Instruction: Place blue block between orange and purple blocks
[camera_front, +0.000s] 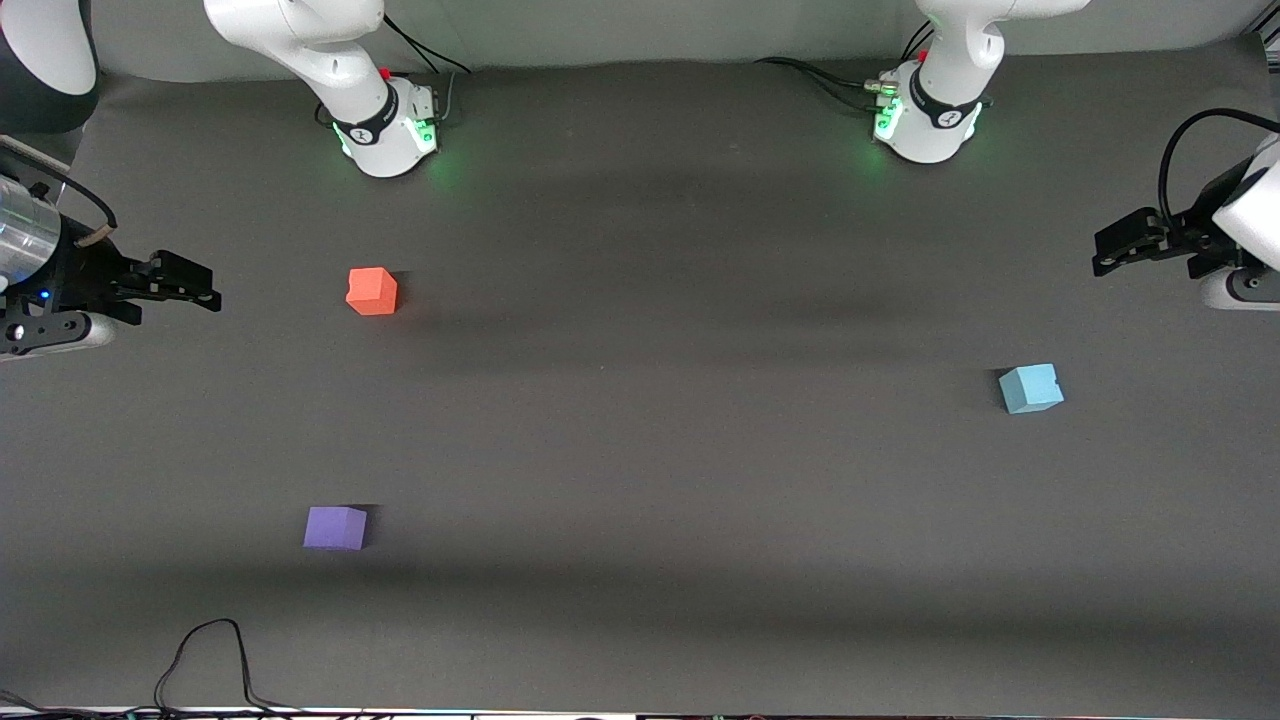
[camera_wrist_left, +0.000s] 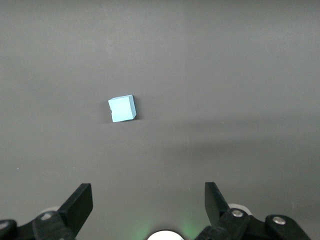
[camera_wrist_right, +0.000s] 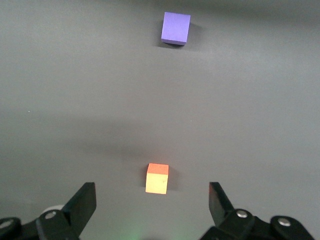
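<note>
The blue block sits alone on the dark grey table, toward the left arm's end, resting flat with nothing touching it. In the left wrist view the same cube lies on bare cloth ahead of the left gripper, well apart from its fingers, which are spread wide with nothing between them. In the front view the left gripper hangs in the air over the table's edge at that end.

The orange block lies toward the right arm's end of the table, farther from the front camera than the purple block. The two cubes are well apart from each other, with bare table between them, and both are well apart from the blue block. The right wrist view shows the orange block in line with the gap of the right gripper, whose fingers are also spread apart and hold nothing; the purple block lies farther along the cloth. In the front view the right gripper hangs over the table's edge at its own end, beside the orange block but not touching it.

A black cable loops on the table's near edge.
</note>
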